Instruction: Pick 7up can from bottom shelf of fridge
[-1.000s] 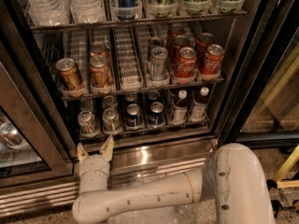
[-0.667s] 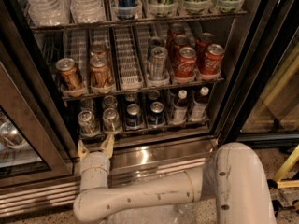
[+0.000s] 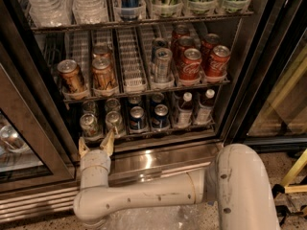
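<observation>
Gripper [image 3: 96,142] open, fingers spread, just below the bottom shelf [image 3: 144,133] lip. The 7up can [image 3: 89,125] stands at its 12 o'clock, front of the leftmost lane. Drive straight in and keep the neighbour can [image 3: 114,120] at 1 o'clock outside the fingers before you close.

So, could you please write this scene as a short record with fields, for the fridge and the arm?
end effector: open, empty, low before the fridge, in front of the left lanes of the bottom shelf
target: 7up can, upright, front of leftmost lane, not gripped
neighbours: similar silver can to its right, then blue cans, then bottles
shelf above: bronze cans left, red cans right
</observation>
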Robot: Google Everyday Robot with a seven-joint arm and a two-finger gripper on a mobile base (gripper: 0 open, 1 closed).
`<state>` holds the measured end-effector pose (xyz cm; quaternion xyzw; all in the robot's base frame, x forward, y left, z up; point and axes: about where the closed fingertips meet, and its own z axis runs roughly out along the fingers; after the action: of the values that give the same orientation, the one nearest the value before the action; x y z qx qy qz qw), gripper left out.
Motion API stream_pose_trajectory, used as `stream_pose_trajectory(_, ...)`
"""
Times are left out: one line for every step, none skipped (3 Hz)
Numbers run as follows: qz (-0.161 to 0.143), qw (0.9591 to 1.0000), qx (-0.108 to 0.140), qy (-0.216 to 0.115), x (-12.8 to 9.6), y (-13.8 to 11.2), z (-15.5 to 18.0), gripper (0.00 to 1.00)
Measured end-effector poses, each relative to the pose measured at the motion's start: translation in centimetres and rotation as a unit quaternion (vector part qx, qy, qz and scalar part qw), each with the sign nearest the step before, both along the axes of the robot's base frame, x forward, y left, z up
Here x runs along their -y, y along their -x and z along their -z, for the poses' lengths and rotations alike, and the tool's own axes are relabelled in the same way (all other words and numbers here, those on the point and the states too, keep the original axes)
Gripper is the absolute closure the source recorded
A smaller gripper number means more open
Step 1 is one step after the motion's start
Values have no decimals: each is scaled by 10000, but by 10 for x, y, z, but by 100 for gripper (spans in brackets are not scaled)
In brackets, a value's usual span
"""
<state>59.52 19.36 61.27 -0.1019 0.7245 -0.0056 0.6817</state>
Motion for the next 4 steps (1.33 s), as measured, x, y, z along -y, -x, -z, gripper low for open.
stream_pose_trajectory(86,9999,36,-56,-2,-11,-2,33)
stream_pose_trajectory(124,9998,57,-110,-5,-23,-2,33)
stream_pose_trajectory(-64,9995,46,-307,-35,-58,4,37)
stream_pose_trajectory(-57,9995,62,-318,-38,-65,5,37)
